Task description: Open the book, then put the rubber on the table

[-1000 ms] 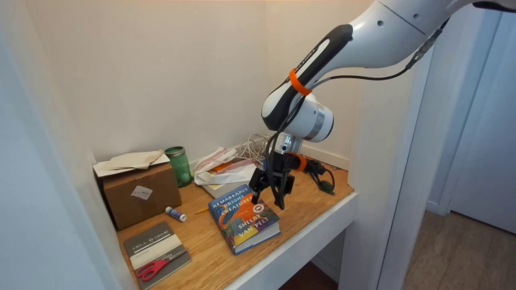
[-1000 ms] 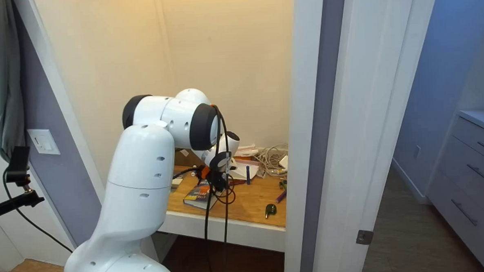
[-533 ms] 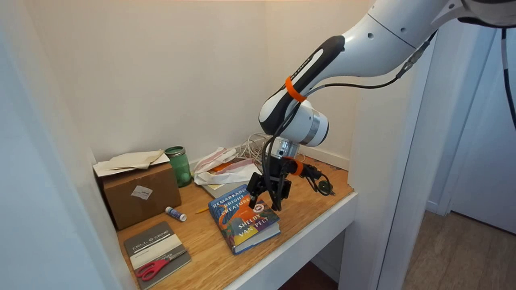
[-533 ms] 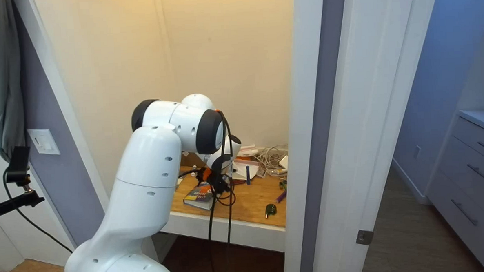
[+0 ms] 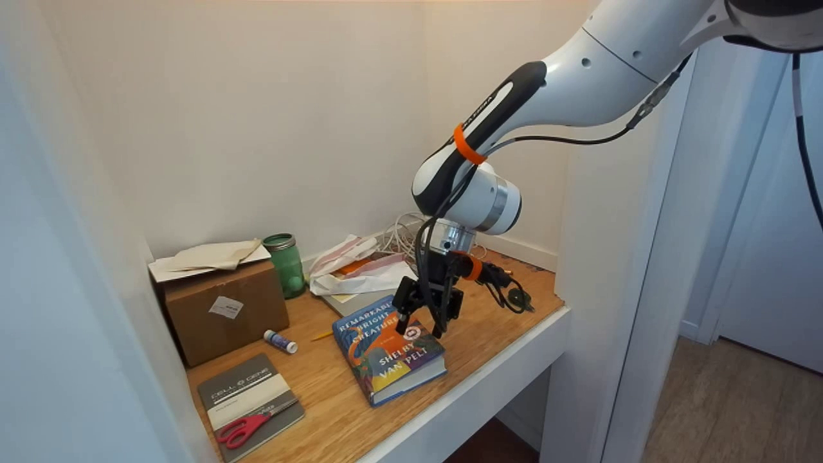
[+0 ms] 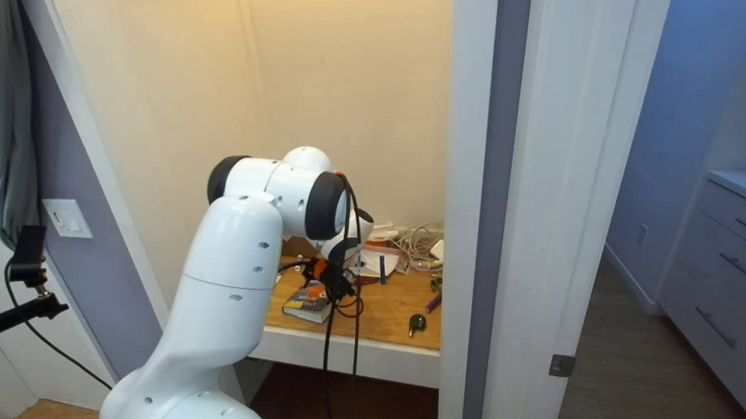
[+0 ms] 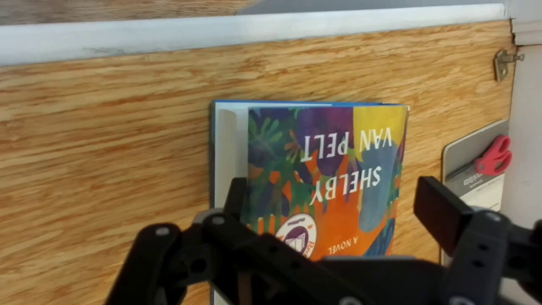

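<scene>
Black gripper [image 7: 337,202], fingers [image 7: 440,212] spread and holding nothing, hangs over the Shelby Van Pelt hardcover [image 7: 330,156] mid-frame in the wrist view, long axis running top to bottom; its page edge [image 7: 228,140], left of centre, seems the side to lift.

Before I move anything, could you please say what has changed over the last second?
In an exterior view, the fingers have lowered slightly and shifted left. No grasp or release shows. The book remains closed on the table; the scissors still lie on the notebook.
</scene>
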You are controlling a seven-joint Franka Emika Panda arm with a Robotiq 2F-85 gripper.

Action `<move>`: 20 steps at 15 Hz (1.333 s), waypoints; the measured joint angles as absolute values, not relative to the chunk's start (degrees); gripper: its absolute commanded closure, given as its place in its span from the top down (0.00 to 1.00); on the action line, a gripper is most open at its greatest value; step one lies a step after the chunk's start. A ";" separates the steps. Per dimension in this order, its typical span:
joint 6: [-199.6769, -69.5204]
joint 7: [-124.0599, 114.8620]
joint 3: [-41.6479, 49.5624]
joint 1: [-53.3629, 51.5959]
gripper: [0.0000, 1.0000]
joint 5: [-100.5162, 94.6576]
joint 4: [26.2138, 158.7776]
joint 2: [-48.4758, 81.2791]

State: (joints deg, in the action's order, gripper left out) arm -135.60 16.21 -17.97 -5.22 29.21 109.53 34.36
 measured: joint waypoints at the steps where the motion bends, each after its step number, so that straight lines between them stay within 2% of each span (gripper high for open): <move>1: -135.30 16.19 -17.92 -5.21 1.00 29.17 109.39 34.45; 12: -133.21 16.09 -18.32 -4.86 1.00 28.90 108.17 35.66; 20: -125.54 16.84 -21.49 -4.75 1.00 28.95 102.63 35.20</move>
